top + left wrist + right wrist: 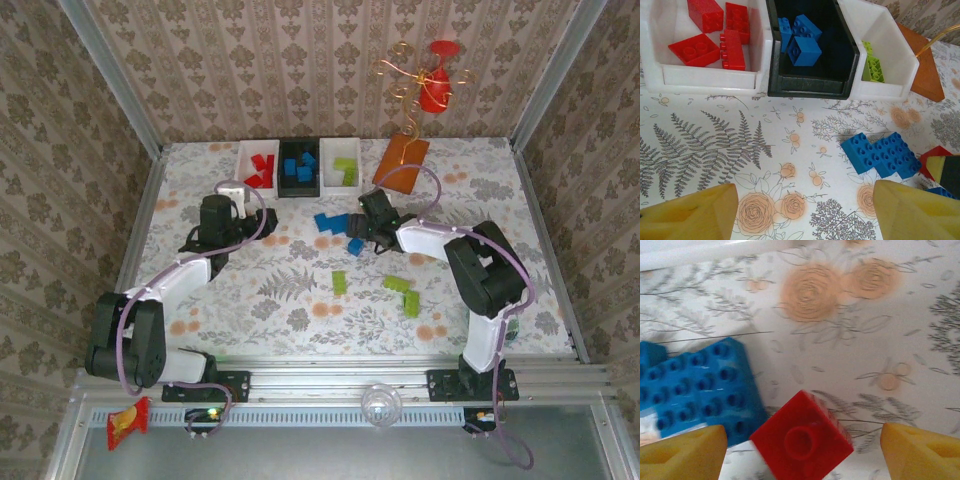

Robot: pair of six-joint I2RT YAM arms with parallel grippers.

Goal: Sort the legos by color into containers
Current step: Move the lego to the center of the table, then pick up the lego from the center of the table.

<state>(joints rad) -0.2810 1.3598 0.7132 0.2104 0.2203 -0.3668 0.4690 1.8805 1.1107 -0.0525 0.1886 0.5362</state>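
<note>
Risk: right end effector [802, 452], jaws apart, straddles a red lego [800, 440] on the worktop [865, 340], blue legos [695, 385] just beside at 9 o'clock; we judge closing could drag both. Our left end effector [802, 217] is also apart.

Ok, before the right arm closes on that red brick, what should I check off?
1. Right gripper open, red brick between its fingers: ok.
2. Red brick free of neighbours: not ok, blue bricks sit right beside it.
3. White bin with reds has room: ok.
4. Left gripper open and empty: ok.
5. Route to that bin clear of the left gripper: cannot tell.
</note>
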